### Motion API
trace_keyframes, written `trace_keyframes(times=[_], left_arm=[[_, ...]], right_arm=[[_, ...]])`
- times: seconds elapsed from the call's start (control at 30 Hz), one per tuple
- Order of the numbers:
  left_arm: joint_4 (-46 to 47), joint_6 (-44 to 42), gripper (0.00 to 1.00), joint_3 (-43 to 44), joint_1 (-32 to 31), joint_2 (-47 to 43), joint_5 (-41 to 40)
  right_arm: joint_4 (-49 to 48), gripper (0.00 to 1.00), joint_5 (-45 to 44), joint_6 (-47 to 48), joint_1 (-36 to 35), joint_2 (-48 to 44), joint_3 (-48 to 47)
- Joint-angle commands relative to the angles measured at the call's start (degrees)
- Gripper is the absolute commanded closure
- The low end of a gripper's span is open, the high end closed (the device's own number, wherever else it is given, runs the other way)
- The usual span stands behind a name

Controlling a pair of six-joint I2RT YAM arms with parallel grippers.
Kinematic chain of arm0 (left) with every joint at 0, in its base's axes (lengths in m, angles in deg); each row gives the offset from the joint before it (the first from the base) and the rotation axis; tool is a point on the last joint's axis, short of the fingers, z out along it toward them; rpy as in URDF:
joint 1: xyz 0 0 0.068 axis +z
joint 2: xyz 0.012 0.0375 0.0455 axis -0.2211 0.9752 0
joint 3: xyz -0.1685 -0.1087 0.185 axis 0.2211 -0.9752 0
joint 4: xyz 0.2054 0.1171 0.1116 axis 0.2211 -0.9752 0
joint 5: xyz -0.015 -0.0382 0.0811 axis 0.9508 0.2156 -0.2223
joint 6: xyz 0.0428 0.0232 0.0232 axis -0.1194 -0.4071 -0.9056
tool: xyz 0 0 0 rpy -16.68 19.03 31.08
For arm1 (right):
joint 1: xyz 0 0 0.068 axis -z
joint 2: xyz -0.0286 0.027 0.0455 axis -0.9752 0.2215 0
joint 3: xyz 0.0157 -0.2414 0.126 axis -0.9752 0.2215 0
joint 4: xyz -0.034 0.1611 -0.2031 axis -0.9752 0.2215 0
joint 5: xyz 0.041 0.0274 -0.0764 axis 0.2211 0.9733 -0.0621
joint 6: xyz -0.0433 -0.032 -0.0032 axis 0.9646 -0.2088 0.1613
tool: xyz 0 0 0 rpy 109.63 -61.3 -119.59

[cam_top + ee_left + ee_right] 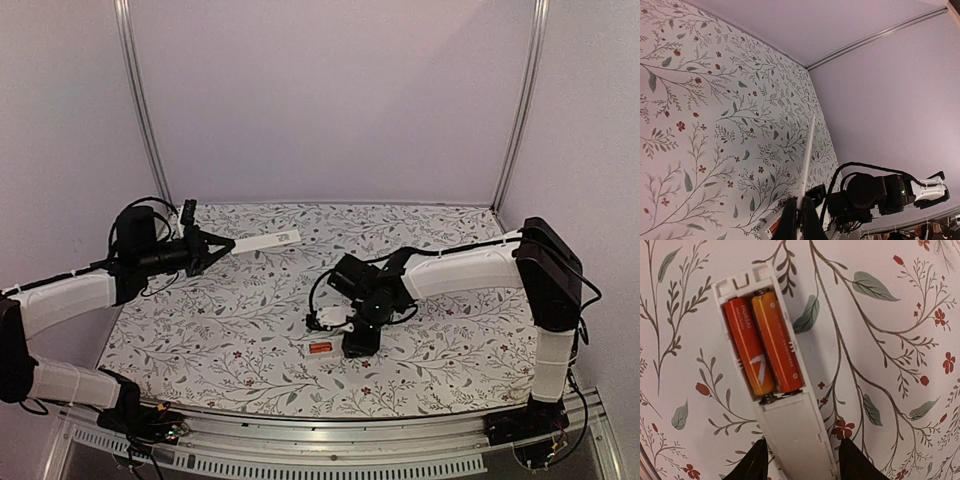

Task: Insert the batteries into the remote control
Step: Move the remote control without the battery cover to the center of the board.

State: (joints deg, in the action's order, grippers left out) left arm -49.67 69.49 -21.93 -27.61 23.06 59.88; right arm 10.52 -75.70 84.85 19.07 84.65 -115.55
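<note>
left pincer [213, 246]: clamped on thin white battery cover [266, 241], raised off worktop [230, 330] | remote control [792, 440]: lying on worktop, batteries [771, 347] both seated side by side | right pincer [802, 452]: straddles remote control, squeeze unclear | tip: steady the body, bring cover in flat and aligned

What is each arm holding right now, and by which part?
Left fingers pinch a slim white panel by one end. Right fingers straddle the remote control's closed end; grip cannot be told.
</note>
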Motion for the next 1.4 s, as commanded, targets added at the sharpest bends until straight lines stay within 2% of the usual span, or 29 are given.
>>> trace_keyframes(times=[0.0, 0.13, 0.23, 0.67, 0.87, 0.97, 1.03, 1.27, 1.37], left_arm=[[2.49, 0.3, 1.0, -0.61, 0.77, 1.19, 0.35], [2.63, 0.18, 1.0, -0.88, 0.94, 2.05, 0.41], [2.66, 0.04, 1.0, -1.19, 1.15, 2.94, -0.08], [5.32, 1.02, 1.0, -2.0, 1.39, 7.99, 0.01], [5.92, 0.97, 1.0, -1.79, 1.39, 9.32, 1.02], [5.66, 0.47, 1.0, -1.27, 1.37, 9.79, 1.77], [5.19, -0.09, 1.0, -1.02, 1.31, 10.11, 1.82], [5.25, -0.83, 1.0, -0.5, 1.34, 11.22, 2.46], [5.47, -1.07, 1.0, 0.12, 1.14, 11.9, 2.99]], right_arm=[[1.56, 0.57, 0.92, 1.58, -0.28, 3.05, -2.22], [1.5, 0.74, 0.21, 2.83, 0.42, 4.14, -2.74], [0.69, 0.81, 0.62, 3.96, 2.23, 4.08, -2.68], [-0.06, 0.82, -1.3, 11.03, 10.89, 3.62, -5.78], [1.77, 0.75, 0.05, 12.92, 12.13, 6.26, -8.24], [1.88, 0.6, 1.12, 12.94, 12.11, 6.87, -8.24], [1.81, 0.55, 0.09, 13.02, 12.07, 7.61, -8.39], [1.64, 0.49, -2.11, 13.03, 12.12, 4.81, -7.82], [1.84, 0.48, -6.74, 13.49, 12.2, 2.6, -6.38]])
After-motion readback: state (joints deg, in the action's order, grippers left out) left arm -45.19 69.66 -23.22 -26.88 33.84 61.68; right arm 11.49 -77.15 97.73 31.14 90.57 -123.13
